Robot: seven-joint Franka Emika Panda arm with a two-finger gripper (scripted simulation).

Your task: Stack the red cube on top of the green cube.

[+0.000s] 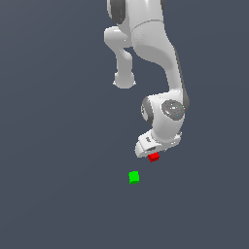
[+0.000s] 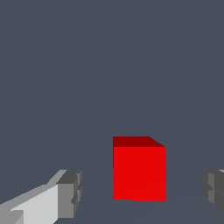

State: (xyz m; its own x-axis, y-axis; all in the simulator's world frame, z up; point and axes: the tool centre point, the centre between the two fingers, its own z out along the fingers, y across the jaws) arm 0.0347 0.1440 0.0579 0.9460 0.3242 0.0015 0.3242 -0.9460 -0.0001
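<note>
The green cube point(image 1: 134, 177) comes first, going from the exterior view's left. It sits by itself on the dark surface point(image 1: 53, 194), out in the middle part and far from any edge I can see. Nothing is on top of it yet.

A little to the exterior view's right is the red cube point(image 1: 153, 157). It is near the green one but not touching it. My fingers point(image 1: 151, 154) are down right over it.

In the wrist view the red cube point(image 2: 139, 168) sits between my two fingers point(image 2: 68, 194). They are spread wide, with a gap on each side of the cube, so I am not holding anything.

So the job has only just begun, I think. I am lined up around the red cube. I must squeeze it, lift it, carry it over, and set it on the green cube.
</note>
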